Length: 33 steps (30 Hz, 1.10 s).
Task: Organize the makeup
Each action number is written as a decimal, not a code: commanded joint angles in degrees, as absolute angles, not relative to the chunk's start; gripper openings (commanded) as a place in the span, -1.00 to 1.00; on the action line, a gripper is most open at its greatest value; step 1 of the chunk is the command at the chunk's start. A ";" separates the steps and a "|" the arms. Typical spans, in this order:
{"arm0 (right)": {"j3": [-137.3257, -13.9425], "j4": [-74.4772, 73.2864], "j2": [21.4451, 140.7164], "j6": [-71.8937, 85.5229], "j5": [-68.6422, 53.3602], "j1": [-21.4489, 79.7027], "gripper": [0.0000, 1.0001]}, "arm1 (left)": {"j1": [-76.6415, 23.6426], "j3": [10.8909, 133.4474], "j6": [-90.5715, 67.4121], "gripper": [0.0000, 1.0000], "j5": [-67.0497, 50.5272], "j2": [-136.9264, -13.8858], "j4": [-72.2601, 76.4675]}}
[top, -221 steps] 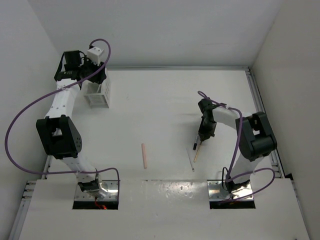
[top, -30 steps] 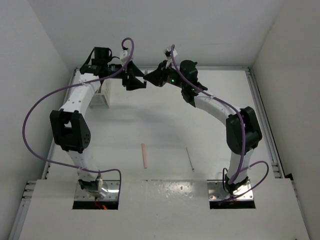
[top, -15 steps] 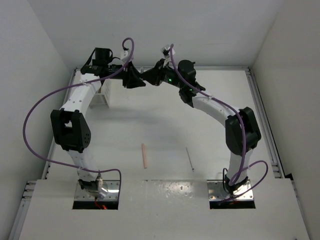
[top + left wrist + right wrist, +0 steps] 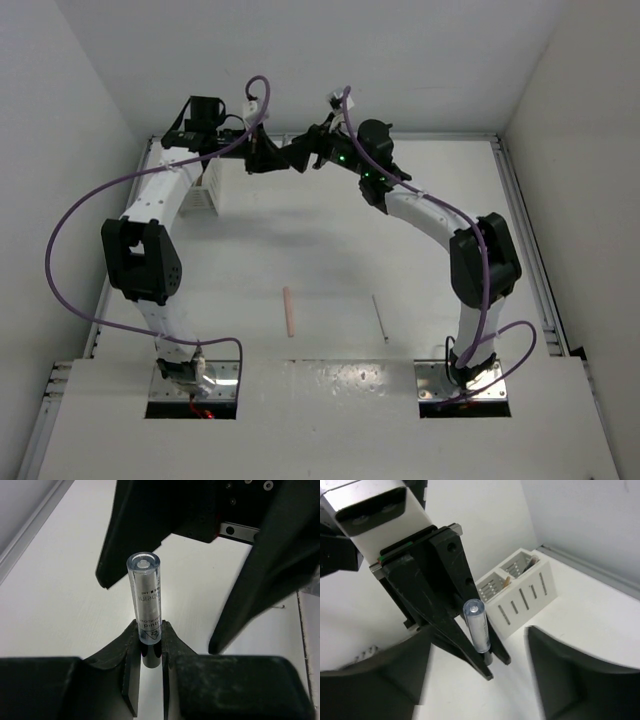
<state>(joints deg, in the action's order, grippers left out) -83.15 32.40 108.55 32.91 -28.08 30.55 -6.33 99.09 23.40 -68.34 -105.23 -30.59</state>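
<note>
High over the back of the table, my left gripper (image 4: pixel 270 158) (image 4: pixel 149 642) is shut on the black lower end of a pale blue see-through makeup stick (image 4: pixel 145 592) (image 4: pixel 477 627). The stick points up. My right gripper (image 4: pixel 302 152) (image 4: pixel 477 677) is open, its two fingers (image 4: pixel 270 575) wide apart on either side of the stick and not touching it. A pink stick (image 4: pixel 288 311) and a thin white stick (image 4: pixel 380 318) lie on the table near the front.
The white slatted two-compartment box (image 4: pixel 203 196) (image 4: pixel 520 597) stands at the back left, near the wall, with a tan stick end (image 4: pixel 507 581) showing in one compartment. A metal rail (image 4: pixel 520 220) runs along the table's right edge.
My left gripper has closed on the pale blue stick, and my right gripper has let go of it and opened. Both arms have come nose to nose at the back.
</note>
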 commanded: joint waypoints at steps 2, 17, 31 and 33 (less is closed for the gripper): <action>-82.53 34.98 107.41 34.02 -27.87 29.97 0.77 | -5.28 99.23 24.61 -1.00 -65.75 -105.21 -27.43; -64.96 26.55 93.52 28.39 -17.58 24.35 1.00 | 14.24 96.25 20.30 -1.00 -43.86 -111.61 3.06; -65.56 17.49 93.34 26.98 -16.61 24.61 1.00 | 17.49 90.09 21.80 -1.00 -41.48 -118.74 14.94; -65.74 16.61 93.60 26.98 -16.52 24.52 1.00 | 17.49 90.09 22.68 -1.00 -41.48 -119.88 14.94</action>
